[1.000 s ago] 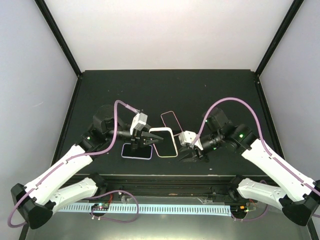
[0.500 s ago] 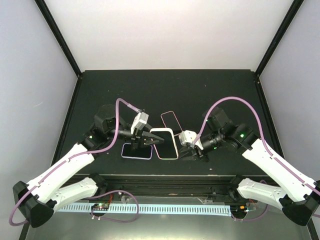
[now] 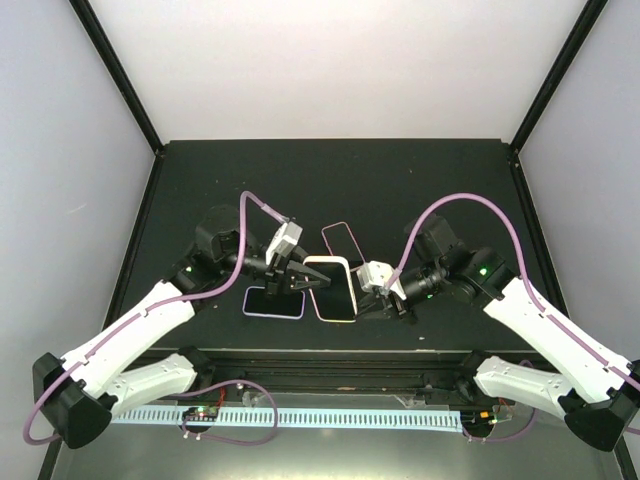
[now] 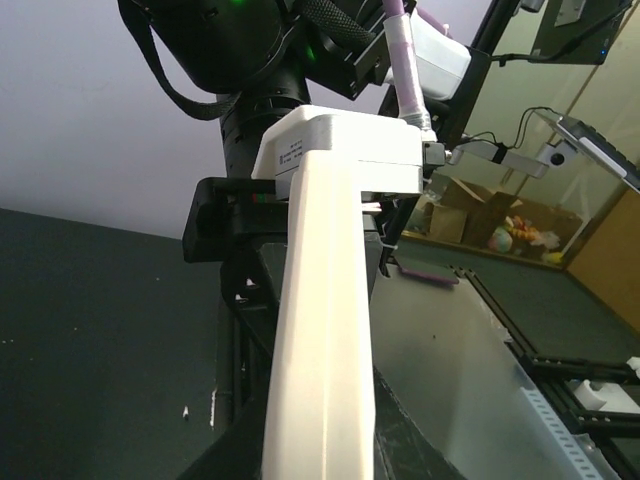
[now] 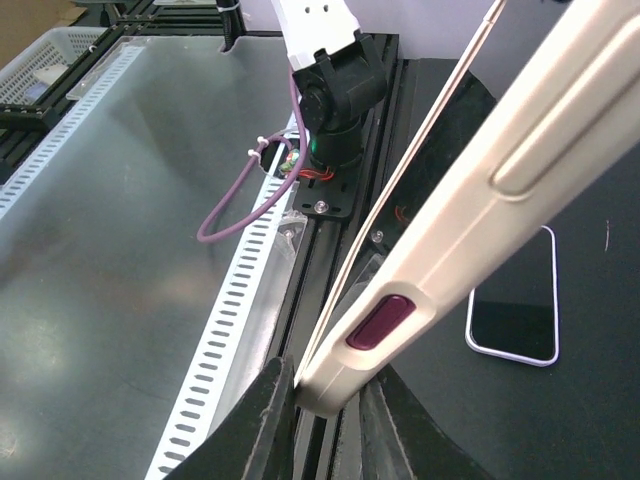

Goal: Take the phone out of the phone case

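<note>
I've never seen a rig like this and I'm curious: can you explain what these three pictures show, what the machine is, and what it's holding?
It is two white robot arms, a left arm and a right arm, bolted to a black table. One picture looks down from above; the other two come from a camera on each wrist. Between the arms is a cream phone case. The left claw pinches one edge of it; the right claw sits at its opposite corner, still part open. Two phone-like slabs lie flat on the table: a lilac-edged slab and a pink-edged slab.
</note>
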Controlling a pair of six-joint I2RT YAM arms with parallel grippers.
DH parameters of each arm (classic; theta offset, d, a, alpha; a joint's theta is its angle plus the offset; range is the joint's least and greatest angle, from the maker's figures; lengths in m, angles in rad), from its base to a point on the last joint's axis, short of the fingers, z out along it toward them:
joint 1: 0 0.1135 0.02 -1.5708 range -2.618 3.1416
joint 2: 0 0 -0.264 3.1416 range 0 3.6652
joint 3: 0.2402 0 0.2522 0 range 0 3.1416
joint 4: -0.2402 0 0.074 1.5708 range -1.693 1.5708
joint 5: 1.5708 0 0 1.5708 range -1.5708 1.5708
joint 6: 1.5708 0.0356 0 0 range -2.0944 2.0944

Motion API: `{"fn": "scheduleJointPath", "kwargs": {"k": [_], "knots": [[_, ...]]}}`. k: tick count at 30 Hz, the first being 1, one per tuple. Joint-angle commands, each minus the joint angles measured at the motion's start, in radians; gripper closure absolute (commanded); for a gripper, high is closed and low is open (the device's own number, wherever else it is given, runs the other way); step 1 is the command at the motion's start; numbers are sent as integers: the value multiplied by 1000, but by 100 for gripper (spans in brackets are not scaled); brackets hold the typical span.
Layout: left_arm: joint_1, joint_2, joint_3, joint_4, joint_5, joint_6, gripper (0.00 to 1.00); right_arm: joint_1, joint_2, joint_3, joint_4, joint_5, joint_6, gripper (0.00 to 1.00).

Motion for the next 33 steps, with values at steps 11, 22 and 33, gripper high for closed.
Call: {"fn": "scheduleJointPath", "kwargs": {"k": [11, 22, 33], "knots": [[9, 35, 36, 96, 97, -83, 98, 13, -14, -14, -23, 53, -139, 80], [8, 60, 35, 131, 126, -133, 98, 28, -15, 2, -34, 123, -174, 80], [7, 69, 33, 164, 167, -169, 99, 33, -12, 7, -25, 179, -198, 80]]}}
